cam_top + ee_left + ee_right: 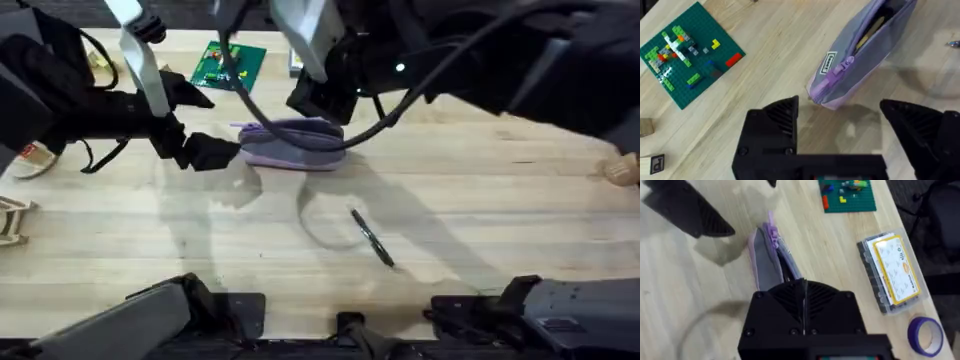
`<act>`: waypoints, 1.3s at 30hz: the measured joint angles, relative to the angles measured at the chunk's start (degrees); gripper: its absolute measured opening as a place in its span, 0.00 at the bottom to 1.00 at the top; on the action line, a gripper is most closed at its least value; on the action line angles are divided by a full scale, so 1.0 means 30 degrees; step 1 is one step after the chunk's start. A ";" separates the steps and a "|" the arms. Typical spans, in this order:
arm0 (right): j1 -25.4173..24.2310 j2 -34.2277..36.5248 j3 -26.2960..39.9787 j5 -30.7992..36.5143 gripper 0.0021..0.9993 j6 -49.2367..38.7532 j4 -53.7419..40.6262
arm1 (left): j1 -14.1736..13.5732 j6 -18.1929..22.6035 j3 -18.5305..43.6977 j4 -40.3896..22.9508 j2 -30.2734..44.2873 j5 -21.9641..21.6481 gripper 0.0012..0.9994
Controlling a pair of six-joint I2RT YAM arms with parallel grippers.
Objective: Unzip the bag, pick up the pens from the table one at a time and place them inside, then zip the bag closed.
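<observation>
The lilac bag (290, 143) lies on the table (480, 200) at the back centre. Its zip pull (841, 67) sits at the end nearest my left gripper, and the slit along the top gapes. My left gripper (215, 152) (840, 117) stands open just short of that end, with nothing between its fingers. My right gripper (318, 103) (803, 282) is shut, its fingertips meeting in the air above the bag's (767, 260) other end. A slim black pen (372, 237) lies alone on the table in front of the bag, to the right.
A green brick baseplate (228, 65) (687, 55) lies behind the bag. To its right are a clear box with a yellow label (892, 272) and a purple tape roll (926, 335). Small wooden blocks (646, 127) lie at the left.
</observation>
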 joint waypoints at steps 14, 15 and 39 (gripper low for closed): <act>0.0000 0.2945 0.0000 0.0007 0.03 -0.2406 0.0036 | 0.0000 0.0000 0.0000 0.0000 0.0000 0.0000 0.99; 0.0000 0.3272 0.0000 0.0007 0.03 -0.2522 0.0138 | 0.0000 -0.0004 0.0000 0.0000 0.0000 -0.0004 0.99; -0.0481 0.5153 0.0007 0.0051 0.03 -0.2747 0.0875 | 0.0000 0.0000 0.0000 0.0000 0.0000 0.0000 0.99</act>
